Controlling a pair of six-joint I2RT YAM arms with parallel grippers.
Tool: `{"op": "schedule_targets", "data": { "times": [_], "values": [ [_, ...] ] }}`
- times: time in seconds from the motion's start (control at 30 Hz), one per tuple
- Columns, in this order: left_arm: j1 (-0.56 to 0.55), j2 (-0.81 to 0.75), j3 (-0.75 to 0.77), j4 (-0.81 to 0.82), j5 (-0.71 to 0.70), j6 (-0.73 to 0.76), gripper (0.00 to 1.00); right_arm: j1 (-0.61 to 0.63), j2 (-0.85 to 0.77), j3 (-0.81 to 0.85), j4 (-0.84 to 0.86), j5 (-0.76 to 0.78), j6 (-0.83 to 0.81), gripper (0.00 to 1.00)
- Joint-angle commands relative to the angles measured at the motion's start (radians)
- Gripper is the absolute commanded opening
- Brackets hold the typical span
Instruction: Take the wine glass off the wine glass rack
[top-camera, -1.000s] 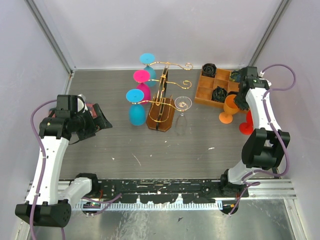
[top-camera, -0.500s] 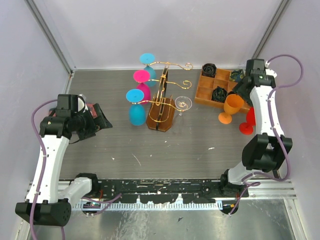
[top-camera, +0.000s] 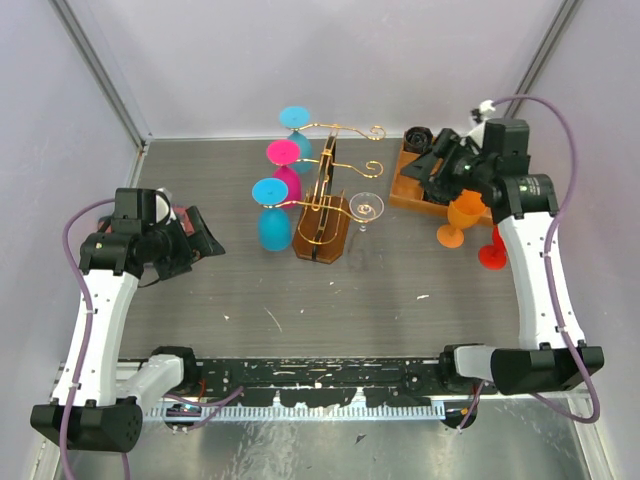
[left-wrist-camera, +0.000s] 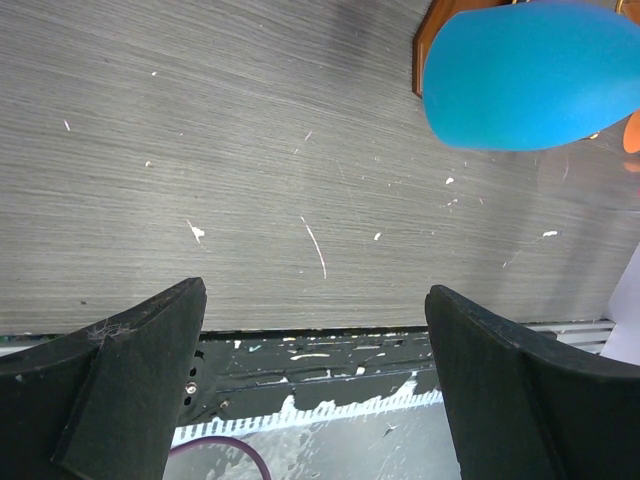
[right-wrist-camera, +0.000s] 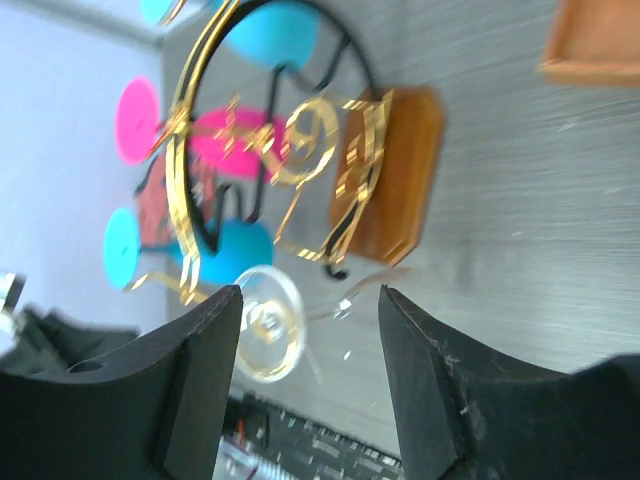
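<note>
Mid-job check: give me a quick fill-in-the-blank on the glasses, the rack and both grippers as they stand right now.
1. The clear wine glass hangs from the rack on the side nearer the ____ arm.
2. The left gripper and the right gripper are both ____.
3. The orange glass stands on the table next to a ____ glass.
4. Besides two blue glasses, the rack holds a ____ one.

Missing words: right; open; red; pink.

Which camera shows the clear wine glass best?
The top external view: the clear wine glass hangs whole and sharp from the wine glass rack. The right wrist view has it closer but blurred; the left wrist view shows it barely, if at all.
</note>
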Motion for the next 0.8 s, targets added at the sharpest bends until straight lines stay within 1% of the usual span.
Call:
{"op": "schedule_targets", "data": {
  "times": [0.0, 0.13, 0.2, 0.33, 0.6, 0.63, 0.67, 0.73, 0.77],
  "values": [
    [0.001, -0.009, -0.009, 0.032, 0.020, -0.015, 0.98, 0.098, -0.002, -0.038, 0.097, -0.195, 0.040, 0.60],
    [0.002, -0.013, 0.002, 0.027, 0.024, -0.022, 0.98, 0.160, 0.011, -0.057, 0.092, -0.149, 0.038, 0.51],
    [0.002, -0.018, 0.009, 0.024, 0.020, -0.022, 0.99, 0.178, 0.010, -0.081, 0.101, -0.142, 0.039, 0.50],
    [0.002, -0.020, 0.014, 0.022, 0.020, -0.024, 0.98, 0.217, 0.009, -0.117, 0.099, -0.100, 0.034, 0.49],
    [0.002, -0.017, 0.010, 0.023, 0.025, -0.023, 0.99, 0.224, 0.004, -0.145, 0.090, -0.074, 0.018, 0.49],
    [0.002, -0.018, 0.009, 0.027, 0.027, -0.024, 0.98, 0.224, 0.003, -0.150, 0.094, -0.080, 0.018, 0.47],
    [0.002, -0.015, 0.007, 0.028, 0.028, -0.025, 0.99, 0.227, 0.002, -0.157, 0.101, -0.085, 0.022, 0.42],
    [0.002, -0.014, 0.002, 0.030, 0.032, -0.026, 0.98, 0.231, 0.000, -0.167, 0.117, -0.099, 0.027, 0.31],
    [0.002, -0.013, 0.001, 0.030, 0.032, -0.026, 0.99, 0.232, 0.000, -0.168, 0.123, -0.106, 0.031, 0.24]
  ]
}}
